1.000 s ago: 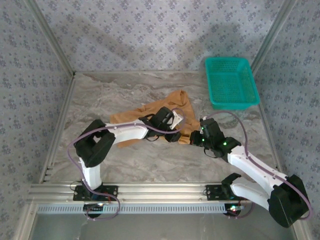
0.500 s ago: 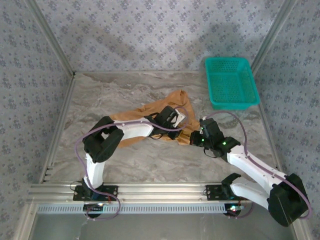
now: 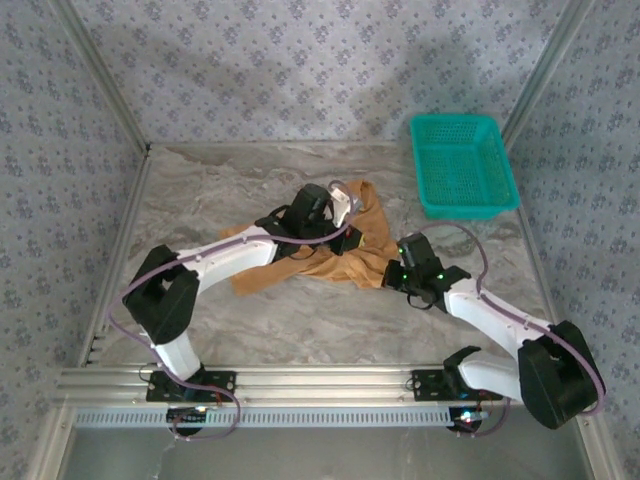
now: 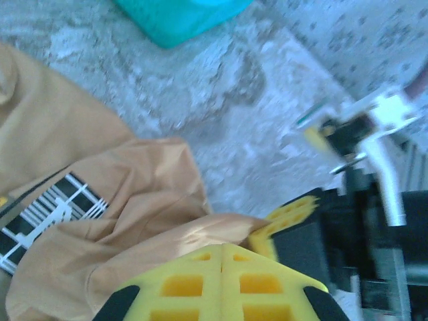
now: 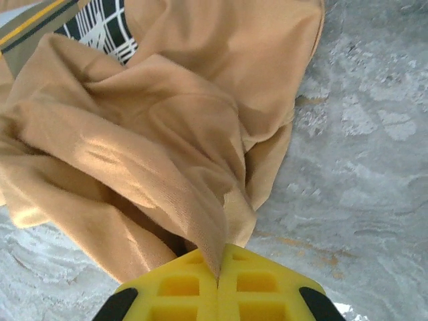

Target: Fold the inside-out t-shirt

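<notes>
Top external: 1 t-shirt (image 3: 335, 265), 1 grn basket (image 3: 455, 119)

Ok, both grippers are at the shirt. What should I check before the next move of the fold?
1. Hold of the right gripper on the t-shirt: ok, shut with a fold pinched between its fingertips.
2. Hold of the left gripper: not ok, shut, with no cloth between its tips.
3. T-shirt lying flat: not ok, it is bunched and creased between the two arms.
4. The basket out of the way: ok, it sits apart from the cloth at the far right.
5. Which side faces out: cannot tell; a black-and-white print shows among the folds.
</notes>
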Motion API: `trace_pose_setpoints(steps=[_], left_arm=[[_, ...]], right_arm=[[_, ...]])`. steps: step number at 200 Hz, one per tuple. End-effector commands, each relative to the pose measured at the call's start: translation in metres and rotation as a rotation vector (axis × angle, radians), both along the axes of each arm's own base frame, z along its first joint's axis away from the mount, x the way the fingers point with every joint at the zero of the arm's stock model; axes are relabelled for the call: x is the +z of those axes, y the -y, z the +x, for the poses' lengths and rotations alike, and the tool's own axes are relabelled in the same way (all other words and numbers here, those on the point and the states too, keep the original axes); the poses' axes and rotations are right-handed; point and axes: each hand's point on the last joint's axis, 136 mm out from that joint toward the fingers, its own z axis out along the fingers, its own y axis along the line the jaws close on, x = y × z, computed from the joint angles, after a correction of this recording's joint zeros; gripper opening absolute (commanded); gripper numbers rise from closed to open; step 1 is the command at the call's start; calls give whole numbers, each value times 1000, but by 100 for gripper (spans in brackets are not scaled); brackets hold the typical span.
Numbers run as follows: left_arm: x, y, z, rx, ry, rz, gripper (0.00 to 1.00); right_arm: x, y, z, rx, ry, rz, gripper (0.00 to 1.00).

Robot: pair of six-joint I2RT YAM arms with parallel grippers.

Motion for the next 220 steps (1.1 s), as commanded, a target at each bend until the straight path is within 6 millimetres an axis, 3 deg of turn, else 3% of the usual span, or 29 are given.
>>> trace_pose_setpoints(steps=[1,25,39,60,88,113,201,209,220], left_arm=[[-8,3,-17,-50,-69,-38,0],[-20,1,-16,-23,-87,-36,0],[-35,-1,-13,-2,-102,18,14],[-57,1,-10,11,-83,140,26],[-77,5,-4,25,-9,298,39],[-93,7,4,30,33,389,44],[-155,-1,8,13,52,596,51],[-157,1,9,14,52,596,48],[-159,3,10,14,43,592,34]], right_arm=[[15,-2,15,-12,57,15,0],[21,-11,16,14,66,68,0],[24,-16,13,28,84,94,0],[22,-14,10,23,82,100,0],[21,-15,8,29,73,101,0],[24,-16,7,33,79,110,0],[27,-11,5,22,84,107,0],[26,-12,5,23,81,110,0],[26,-12,5,23,80,110,0]])
